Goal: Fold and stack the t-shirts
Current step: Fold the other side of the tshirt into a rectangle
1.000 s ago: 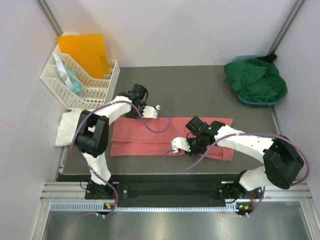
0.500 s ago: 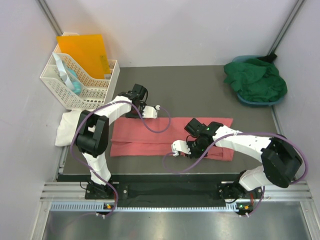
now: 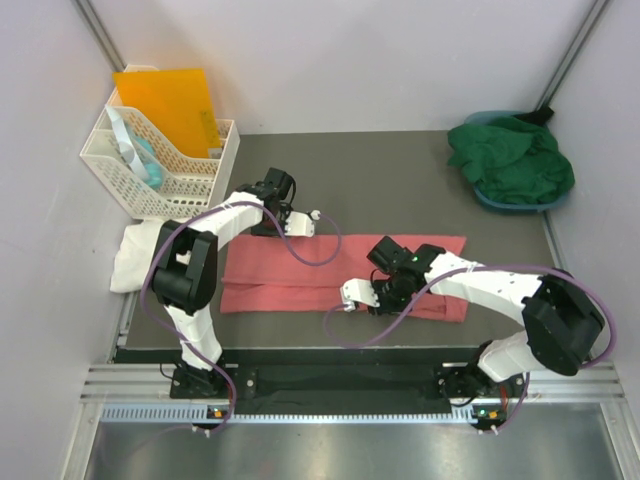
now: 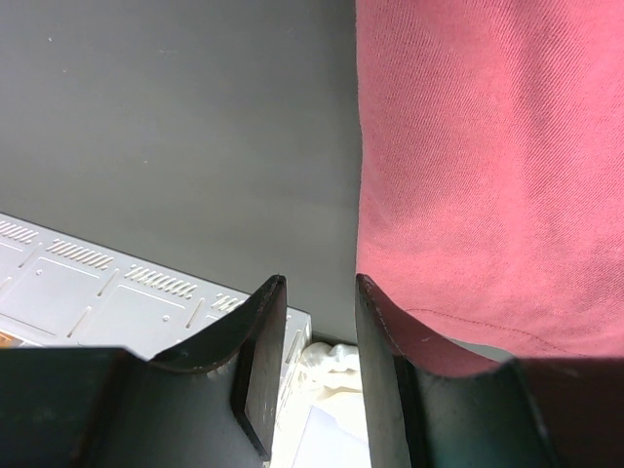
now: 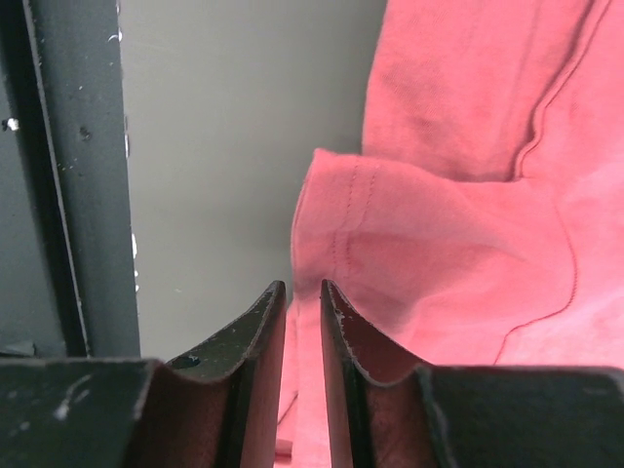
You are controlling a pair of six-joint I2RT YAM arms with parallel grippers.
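We are looking down on a dark grey table (image 3: 400, 170) that is taking up most of the top view. The pink t-shirt (image 3: 290, 280) is lying flat across its middle as a long folded band, stretching from left of centre towards the right, its near edge close to the table's front.

The green t-shirt (image 3: 510, 155) is sitting crumpled in a blue basin (image 3: 497, 204) at the far right corner, well apart from the pink one. A white lattice basket (image 3: 150, 185) is standing at the far left, with an orange folder (image 3: 170, 105) leaning upright in it. The white t-shirt (image 3: 135, 255) is lying bunched just in front of the basket, hanging over the table's left edge.

The left gripper (image 4: 317, 292) is hovering at the far edge of the pink t-shirt. Its fingers are standing apart with nothing between them, one over bare table and the other by the cloth's edge.

The right gripper (image 5: 302, 292) is reaching over the near edge of the pink t-shirt, at a stitched hem. Its fingers are parted by a narrow slit, released rather than pinching, though we cannot tell whether the cloth is touching them.
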